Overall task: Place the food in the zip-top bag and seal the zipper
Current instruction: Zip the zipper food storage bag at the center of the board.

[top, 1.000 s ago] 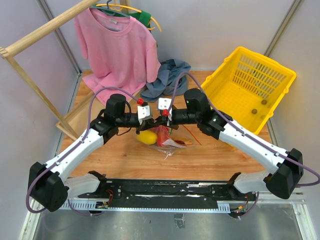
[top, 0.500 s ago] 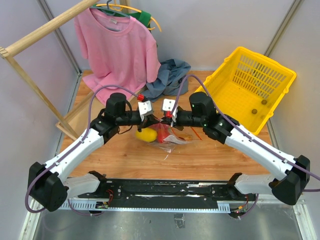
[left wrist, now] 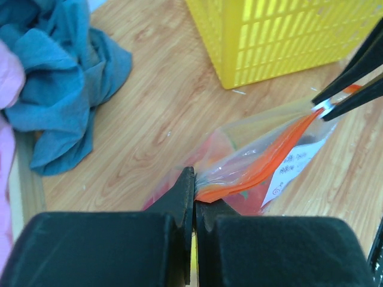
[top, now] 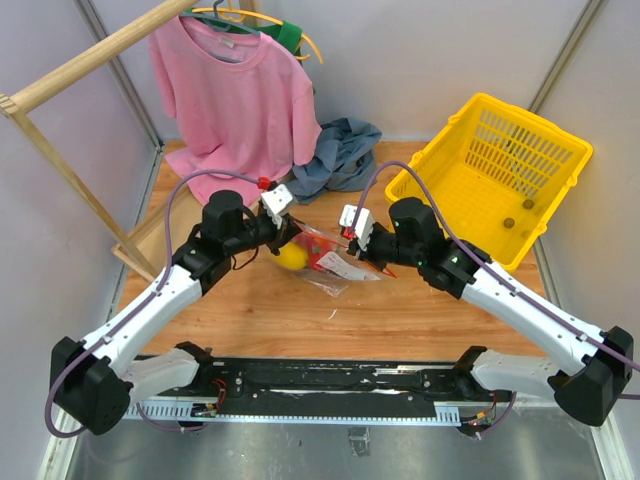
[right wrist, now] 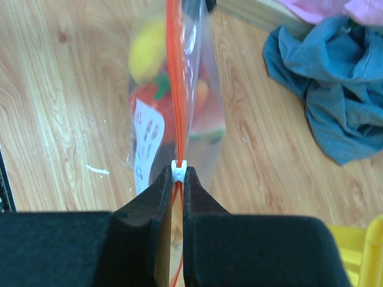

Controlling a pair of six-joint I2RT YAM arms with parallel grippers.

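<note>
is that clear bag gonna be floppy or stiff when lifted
Probably floppy: the zip-top bag is thin crinkled film, taut only along the zipper pinched between the left end effector and right end effector. Likely weighted by the yellow fruit bulging inside, so it may sag.

The right gripper [right wrist: 178,174] was pinched on the white slider [right wrist: 178,168], and the orange zipper [right wrist: 173,89] ran straight away from it up the view. The clear bag [right wrist: 200,101] showed on both sides of the strip, holding a yellow fruit [right wrist: 146,54] and a red piece [right wrist: 146,98] touched with green. A white label [right wrist: 146,149] sat on its left side. A blue cloth [right wrist: 320,78] lay on the wooden table [right wrist: 60,107] to the right.
</note>
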